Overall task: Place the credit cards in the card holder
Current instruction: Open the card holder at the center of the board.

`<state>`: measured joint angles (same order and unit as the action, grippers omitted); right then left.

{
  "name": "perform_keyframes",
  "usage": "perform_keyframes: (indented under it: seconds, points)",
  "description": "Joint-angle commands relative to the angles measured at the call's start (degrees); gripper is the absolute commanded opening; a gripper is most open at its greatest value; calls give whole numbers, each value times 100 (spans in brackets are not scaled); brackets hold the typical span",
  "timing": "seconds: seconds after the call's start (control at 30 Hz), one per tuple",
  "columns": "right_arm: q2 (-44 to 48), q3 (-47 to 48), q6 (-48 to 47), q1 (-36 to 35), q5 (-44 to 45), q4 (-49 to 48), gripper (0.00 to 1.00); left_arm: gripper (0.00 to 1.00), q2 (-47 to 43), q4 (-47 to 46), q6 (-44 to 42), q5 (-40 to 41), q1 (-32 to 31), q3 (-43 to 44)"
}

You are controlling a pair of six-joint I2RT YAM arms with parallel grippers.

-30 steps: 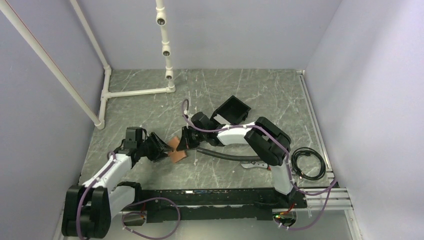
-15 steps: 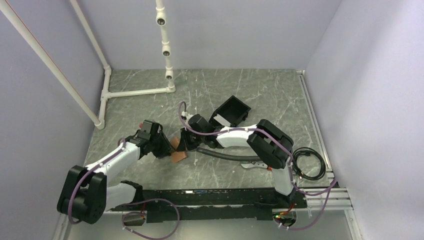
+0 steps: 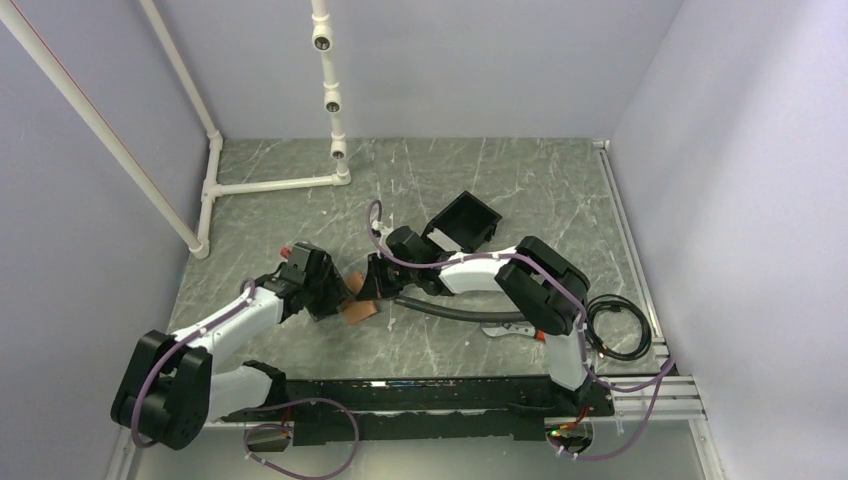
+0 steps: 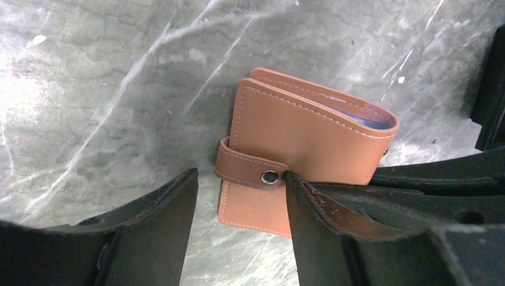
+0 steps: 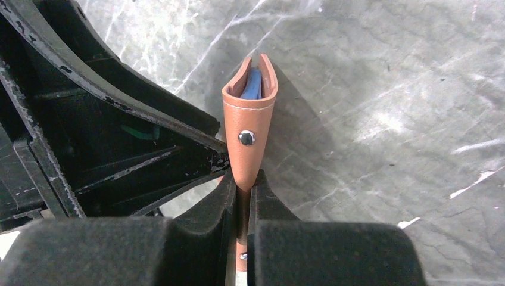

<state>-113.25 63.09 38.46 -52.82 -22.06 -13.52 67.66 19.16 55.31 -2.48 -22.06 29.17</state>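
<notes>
- Nearer than the black box (image 3: 462, 222), the left gripper (image 4: 241, 177) stood spread wide, straddling the strap (image 4: 250, 173) of the card holder (image 4: 304, 149).
- Just nearward of that box, the right gripper (image 5: 242, 186) pinched the closed holder on edge, blue credit cards (image 5: 253, 83) tucked inside.
- Leather looked soft, light, likely to flex; pinching across both covers seemed safest.

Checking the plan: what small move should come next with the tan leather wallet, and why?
Probably close the open left gripper onto the strap's snap to press it home. The tan leather wallet is folded shut over the blue plastic cards, the right gripper pinches its edge, and the snap sits between the left fingers. Whether it's already fastened is unclear.
</notes>
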Motion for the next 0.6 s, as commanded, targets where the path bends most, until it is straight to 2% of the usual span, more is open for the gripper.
perform_keyframes:
  seconds: [0.0,0.1,0.13,0.27,0.5,0.57]
  points:
    - [564,-49,463,-142,-1103,-1019,0,62,-371,-453,167,103,-35,-73]
    - [670,-82,547,-141,-1151,-1094,0,57,-396,-576,211,-63,-35,-144]
    - [743,-78,498,-150,-1081,-1013,0,48,-363,-732,243,-166,-35,-215]
    - [889,-180,492,-106,-1115,-1035,0,43,-347,-873,181,-265,-35,-251]
    - [1383,-731,1604,417,-1765,-2215,0,27,-387,-978,62,-381,-35,-367]
    - [1518,-792,1818,544,-1853,-2361,0,14,-438,-1279,105,-530,-28,-556]
